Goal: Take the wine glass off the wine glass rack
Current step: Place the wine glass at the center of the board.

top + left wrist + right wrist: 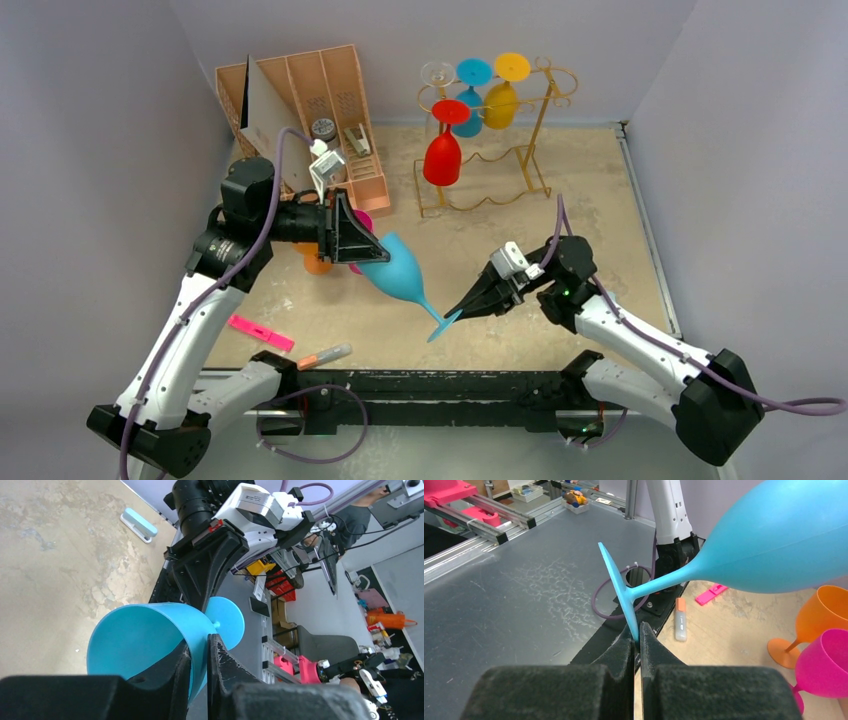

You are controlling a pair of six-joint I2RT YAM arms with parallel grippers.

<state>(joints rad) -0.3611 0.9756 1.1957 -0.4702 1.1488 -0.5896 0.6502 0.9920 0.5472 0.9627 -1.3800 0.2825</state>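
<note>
A light blue wine glass (395, 270) lies tilted in the air between both arms, off the gold wine glass rack (541, 130) at the back. My left gripper (372, 250) is shut on the bowl's wall, one finger inside the bowl (145, 640) and one outside, as the left wrist view (200, 642) shows. My right gripper (455, 315) is shut on the edge of the glass's round foot (616, 580), with its fingertips (636, 632) pinching the thin disc. Red (442, 155), teal (468, 95), yellow (502, 100) and clear (437, 75) glasses hang on the rack.
A tan slotted organiser (320, 90) stands at the back left. An orange glass (824, 610) and a pink glass (829, 662) stand on the table under the left arm. A pink marker (260, 332) and an orange-capped marker (325, 355) lie near the front edge.
</note>
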